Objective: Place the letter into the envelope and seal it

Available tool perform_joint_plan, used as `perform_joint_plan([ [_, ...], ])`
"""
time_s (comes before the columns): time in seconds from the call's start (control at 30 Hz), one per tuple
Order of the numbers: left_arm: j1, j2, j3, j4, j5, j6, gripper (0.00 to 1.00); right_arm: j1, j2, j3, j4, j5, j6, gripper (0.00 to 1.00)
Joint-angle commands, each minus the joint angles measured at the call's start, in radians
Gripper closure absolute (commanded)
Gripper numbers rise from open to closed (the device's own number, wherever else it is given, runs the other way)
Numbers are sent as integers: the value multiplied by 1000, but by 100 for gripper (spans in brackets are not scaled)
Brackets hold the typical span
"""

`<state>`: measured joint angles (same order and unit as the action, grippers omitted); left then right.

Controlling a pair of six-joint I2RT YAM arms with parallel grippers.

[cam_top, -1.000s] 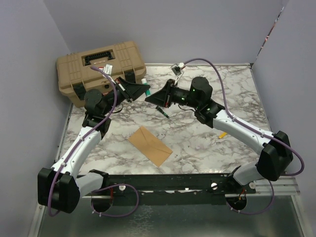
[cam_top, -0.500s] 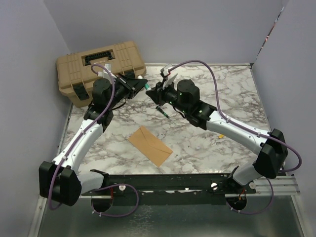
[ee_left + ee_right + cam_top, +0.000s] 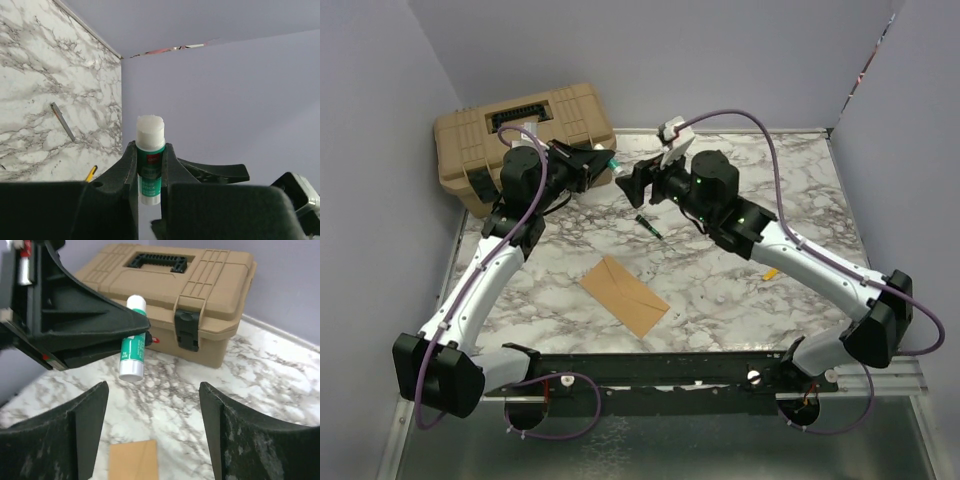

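We grip the glue stick [image 3: 150, 135] in our left gripper [image 3: 150, 152], white tip bared for sealing. Our right gripper [image 3: 152, 387] gapes empty before it. The envelope [image 3: 625, 296] lies on the marble table [image 3: 800, 200]; the letter is unseen, probably inside.

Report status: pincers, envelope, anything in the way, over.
Left pincer shut on glue stick. Right pincer open, empty, facing it. Envelope flat on table, untouched; letter not in sight. Pen lies apart from envelope.
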<state>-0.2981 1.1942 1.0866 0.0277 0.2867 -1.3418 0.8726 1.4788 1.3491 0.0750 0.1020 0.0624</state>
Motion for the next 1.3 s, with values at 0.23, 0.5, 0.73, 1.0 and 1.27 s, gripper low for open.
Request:
perform_joint_plan([
  [0.23, 4, -81, 6, 68, 114, 127, 100, -67, -164, -39, -100, -190, 853, 18],
  [0.5, 4, -111, -60, 200, 179, 15, 100, -89, -122, -148, 107, -324, 1158, 36],
  [0.73, 3, -138, -97, 227, 175, 3, 100, -95, -105, -199, 397, -422, 1162, 45],
  [1.0, 3, -145, -96, 229, 174, -5, 100, -96, -101, -212, 374, -375, 1177, 39],
  [1.27, 4, -150, -103, 234, 178, -11, 100, -96, -85, -206, 364, -360, 1168, 51],
])
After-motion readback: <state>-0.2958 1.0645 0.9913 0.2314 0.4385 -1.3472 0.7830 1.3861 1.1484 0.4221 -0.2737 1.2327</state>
